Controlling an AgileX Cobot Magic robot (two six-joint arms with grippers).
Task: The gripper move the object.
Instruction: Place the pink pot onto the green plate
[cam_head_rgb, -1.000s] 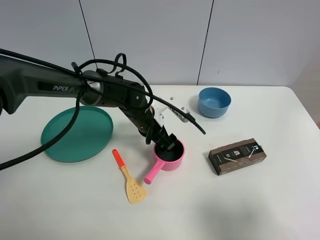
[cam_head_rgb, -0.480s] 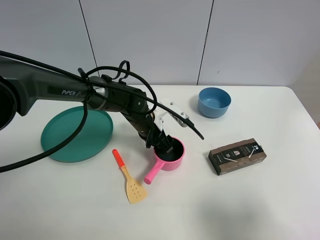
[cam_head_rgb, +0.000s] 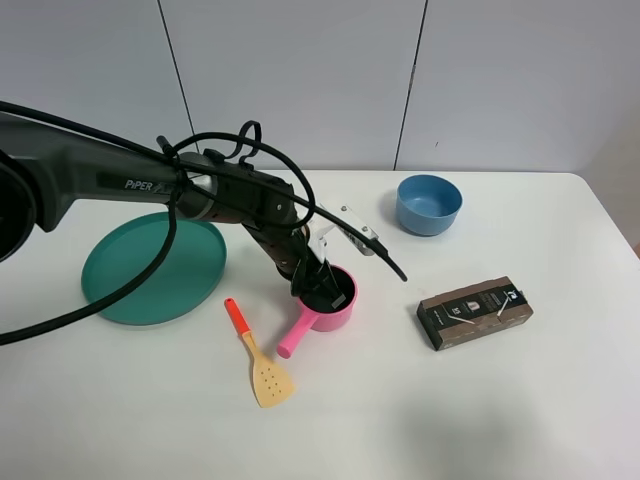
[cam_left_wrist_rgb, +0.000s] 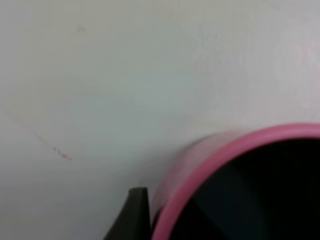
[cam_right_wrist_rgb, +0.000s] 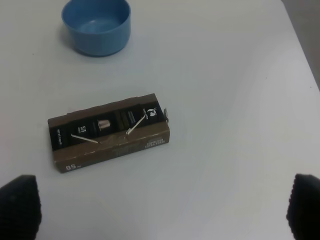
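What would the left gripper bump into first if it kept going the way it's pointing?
The pink saucepan. The left gripper points down at its rim, so it would probably push into the pan's wall or dark bottom right away.

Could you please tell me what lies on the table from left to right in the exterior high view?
Teal plate → orange-handled spatula → pink saucepan → brown box. The blue bowl, farther back, overlaps the box's span.
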